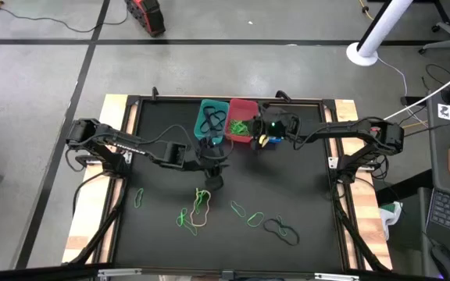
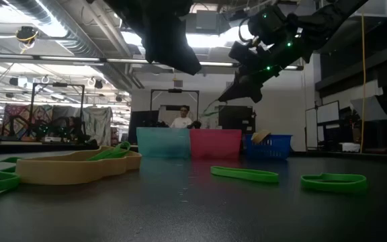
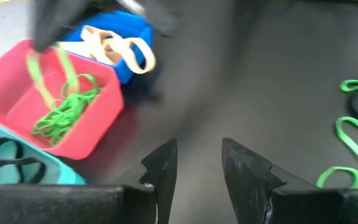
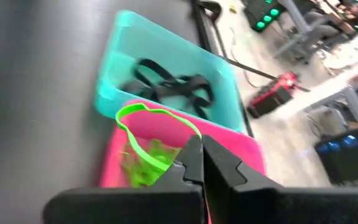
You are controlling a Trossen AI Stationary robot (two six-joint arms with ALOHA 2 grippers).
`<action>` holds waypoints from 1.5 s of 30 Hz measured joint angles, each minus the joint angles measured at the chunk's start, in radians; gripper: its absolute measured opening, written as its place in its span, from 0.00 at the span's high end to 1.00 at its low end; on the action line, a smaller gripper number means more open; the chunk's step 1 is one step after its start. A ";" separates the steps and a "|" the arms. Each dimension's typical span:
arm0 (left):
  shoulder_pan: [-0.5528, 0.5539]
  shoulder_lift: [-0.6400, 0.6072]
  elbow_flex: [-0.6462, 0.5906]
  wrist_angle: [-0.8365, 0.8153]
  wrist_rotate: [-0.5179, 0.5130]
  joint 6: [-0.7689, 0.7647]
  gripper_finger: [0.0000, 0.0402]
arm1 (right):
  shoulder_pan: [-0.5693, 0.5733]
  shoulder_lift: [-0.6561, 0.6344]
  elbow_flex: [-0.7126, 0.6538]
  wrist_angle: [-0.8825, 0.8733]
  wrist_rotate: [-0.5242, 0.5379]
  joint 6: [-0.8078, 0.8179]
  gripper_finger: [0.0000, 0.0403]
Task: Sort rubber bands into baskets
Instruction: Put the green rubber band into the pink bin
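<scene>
Right gripper (image 4: 199, 163): fingers pinched together on a green rubber band (image 4: 143, 124), hanging above the red/pink basket (image 1: 243, 117) at about 12 o'clock on the table; the loop dangles straight over that tub's opening.
Key relation: the held band lies directly below the fingertips, and the red/pink basket sits under it with a heap of green bands (image 3: 64, 115) already inside, so by my judgement a plain release is all the drop calls for.
Left gripper (image 3: 197, 163): fingers a narrow gap apart, holding nothing; it hovers near table centre, just on the 6 o'clock side of the baskets.
Baskets: teal basket (image 1: 212, 119) at 9 o'clock of the red one, holding black bands (image 4: 173, 87); blue basket (image 3: 129, 43) on the 1 o'clock side, holding tan bands (image 3: 120, 50).
Loose bands: a tan-and-green tangle (image 1: 199, 207) at 6 o'clock, nearer the left arm; more green bands (image 1: 250, 215) and a black band (image 1: 276, 226) toward 5 o'clock.
Writing: none readable.
</scene>
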 joint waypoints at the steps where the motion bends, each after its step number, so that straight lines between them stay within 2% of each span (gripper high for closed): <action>1: -0.011 0.000 0.000 -0.003 0.004 -0.006 0.69 | -0.016 0.000 0.000 0.002 0.000 -0.010 1.00; 5: -0.053 0.000 0.000 -0.050 0.042 -0.057 0.69 | -0.074 0.000 0.000 -0.001 -0.013 -0.048 1.00; 9: -0.097 0.000 0.000 -0.144 0.050 -0.195 0.69 | -0.128 0.000 0.000 -0.002 -0.111 -0.048 1.00; 13: -0.143 0.000 0.000 -0.251 0.051 -0.341 0.69 | -0.160 0.000 0.000 -0.002 -0.164 -0.047 0.99; 19: -0.222 0.000 0.000 -0.364 0.052 -0.512 0.69 | -0.164 0.000 0.000 -0.001 -0.186 -0.046 0.97; 26: -0.292 0.000 0.000 -0.368 0.052 -0.577 0.69 | -0.163 0.000 0.000 -0.001 -0.186 -0.045 0.94; 31: -0.328 0.000 0.000 -0.371 0.053 -0.647 0.69 | -0.163 0.000 0.000 -0.001 -0.186 -0.044 0.87; 34: -0.355 0.000 0.000 -0.397 0.096 -0.711 0.69 | -0.163 0.000 0.000 -0.002 -0.186 -0.044 0.80; 39: -0.412 0.000 0.000 -0.447 0.144 -0.897 0.69 | -0.162 0.000 0.000 -0.008 -0.186 -0.044 0.71; 45: -0.468 0.011 0.000 -0.472 0.146 -1.104 0.69 | -0.162 0.000 0.000 -0.023 -0.186 -0.044 0.68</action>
